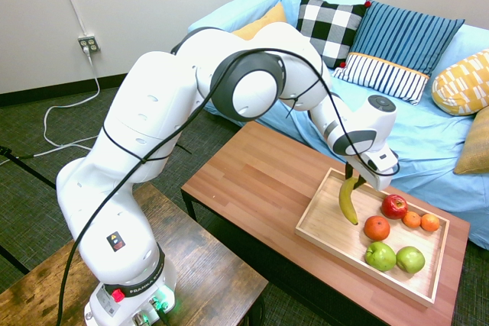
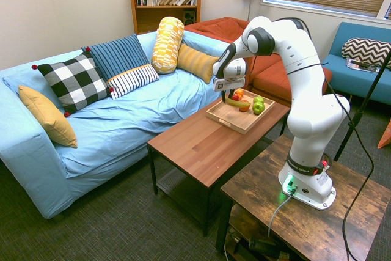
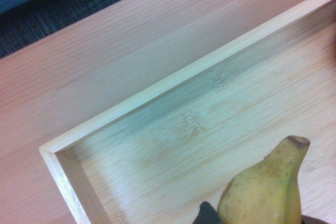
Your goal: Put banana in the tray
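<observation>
One banana (image 1: pixel 348 202) hangs from my gripper (image 1: pixel 354 180), clenched near its upper end so that the fruit dangles nearly upright, its lower tip pointing down into the tray (image 1: pixel 327 228). In the first exterior view the tip seems to be just above the tray floor or barely touching it; I cannot tell which. The wrist view shows the banana's end rising over bare light wood, with a tray corner and one low raised side close by, so I am over the empty end of the tray, inside its rim.

Further along the tray lie the other fruits: a red apple (image 1: pixel 394 205) nearest me, an orange (image 1: pixel 376 227) beside it, two smaller oranges (image 1: pixel 421 221) toward the far side, and two green apples (image 1: pixel 395 257) at the near edge. They are close to the banana but not touching it, as far as I can see.

Beneath the tray, the reddish-brown tabletop (image 1: pixel 260 181) stretches bare toward the arm's base, and the blue sofa (image 1: pixel 428 127) with its cushions runs behind.

By my judgement the carrying is done and the placing is not: what remains is to lower the fruit, let it tip onto its side on the free wood, release and lift away.
</observation>
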### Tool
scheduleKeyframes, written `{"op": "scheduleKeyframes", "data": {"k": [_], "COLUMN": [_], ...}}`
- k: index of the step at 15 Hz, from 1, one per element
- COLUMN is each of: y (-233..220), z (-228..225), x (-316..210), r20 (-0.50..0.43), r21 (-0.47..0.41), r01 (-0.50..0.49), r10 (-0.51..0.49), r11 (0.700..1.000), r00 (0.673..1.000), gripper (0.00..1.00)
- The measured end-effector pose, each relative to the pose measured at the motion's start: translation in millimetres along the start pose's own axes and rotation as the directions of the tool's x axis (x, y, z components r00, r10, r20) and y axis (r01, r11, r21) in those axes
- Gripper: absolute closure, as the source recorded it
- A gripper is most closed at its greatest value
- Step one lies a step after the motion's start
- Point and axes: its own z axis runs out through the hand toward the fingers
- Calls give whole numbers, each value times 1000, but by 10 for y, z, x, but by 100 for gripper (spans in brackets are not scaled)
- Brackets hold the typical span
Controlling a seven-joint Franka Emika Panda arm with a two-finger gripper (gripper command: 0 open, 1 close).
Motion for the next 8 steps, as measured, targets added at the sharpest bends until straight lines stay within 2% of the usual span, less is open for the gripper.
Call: {"op": "scheduleKeyframes", "data": {"k": [8], "y": [142], "z": [573], "x": [-41], "r20": [51], "r21": [-36], "r01": [-22], "r10": [24], "r11": [999], "r00": [998], "gripper": [100]}}
